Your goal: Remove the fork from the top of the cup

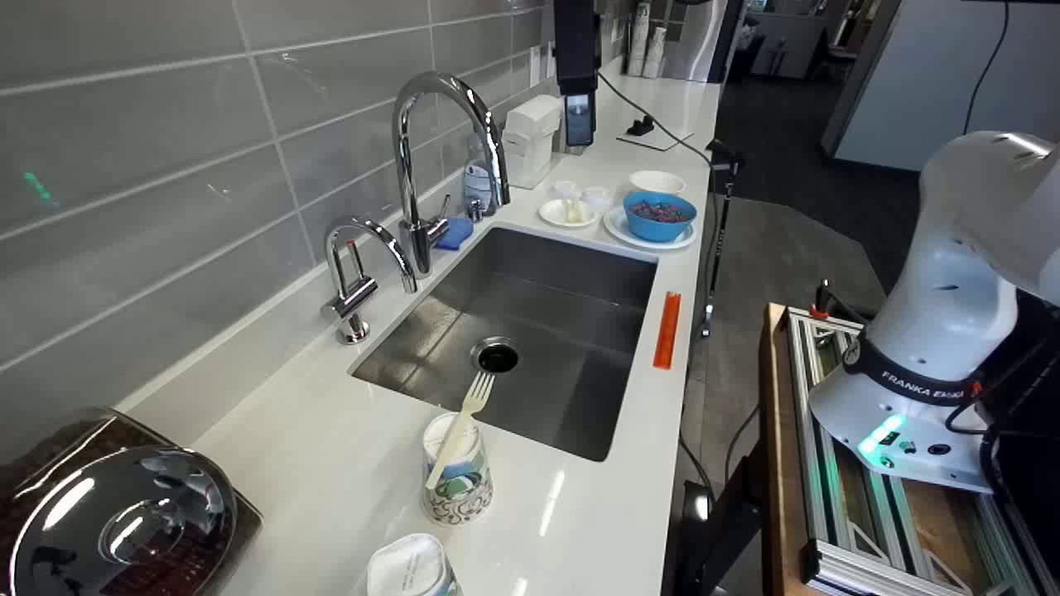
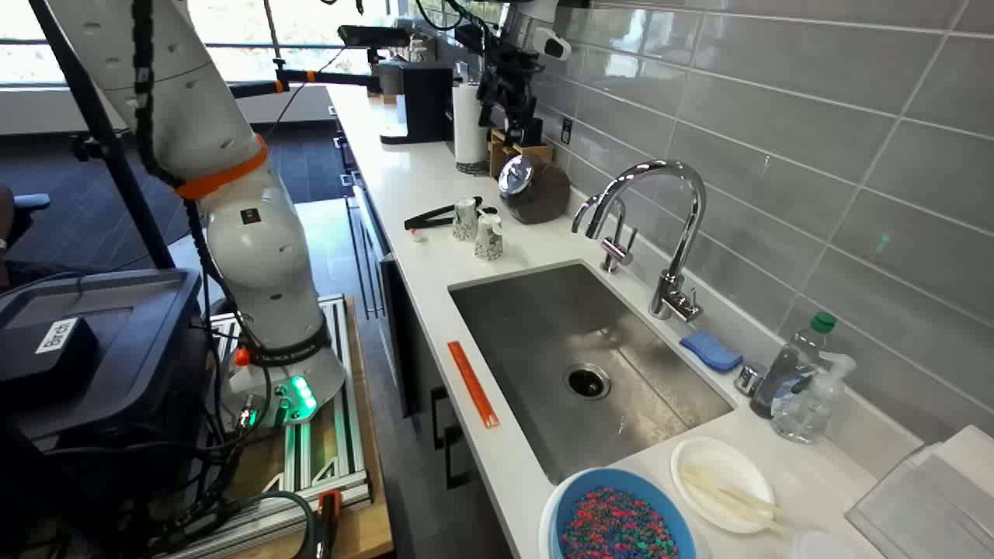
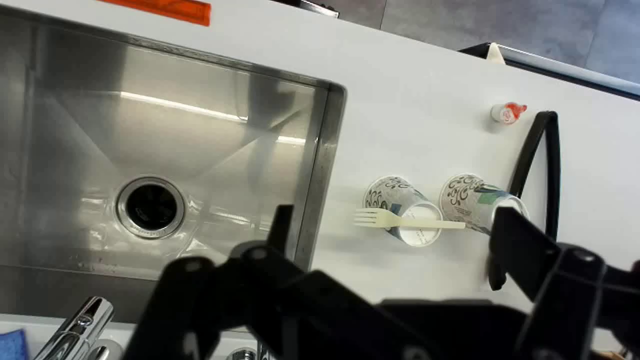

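At the lower left of the wrist view sits a blue sponge (image 3: 12, 345), the tap (image 3: 75, 330) just beside it. Above them is the sink (image 3: 320, 170) with its drain (image 3: 151, 207); an orange strip (image 3: 172, 11) lies on the bench (image 3: 400, 125) along the sink's upper side. Next comes the gripper (image 3: 395, 215), its jaws spread wide. In view between them, past the end of the sink, the cup (image 3: 397, 195) stands upside down; the fork (image 3: 425, 223) lies across its upturned base, tines toward the sink. Just beside it stands a second cup (image 3: 472, 202), also upside down, partly behind a jaw. Farther right are a small red-and-white piece (image 3: 506, 114) and black tongs (image 3: 553, 170), these partly hidden
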`<action>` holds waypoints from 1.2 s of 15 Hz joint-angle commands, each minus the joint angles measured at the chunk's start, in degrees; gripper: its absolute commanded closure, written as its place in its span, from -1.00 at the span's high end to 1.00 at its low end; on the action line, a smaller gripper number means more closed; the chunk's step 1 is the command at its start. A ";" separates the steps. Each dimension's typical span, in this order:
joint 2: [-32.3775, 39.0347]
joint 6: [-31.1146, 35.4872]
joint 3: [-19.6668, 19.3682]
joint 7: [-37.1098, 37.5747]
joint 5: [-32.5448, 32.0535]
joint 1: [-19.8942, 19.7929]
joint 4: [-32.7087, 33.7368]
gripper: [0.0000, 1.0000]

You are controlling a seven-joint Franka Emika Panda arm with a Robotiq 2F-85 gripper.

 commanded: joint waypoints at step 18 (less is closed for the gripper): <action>4.79 1.82 5.41 -1.50 -4.41 1.91 2.86 1.00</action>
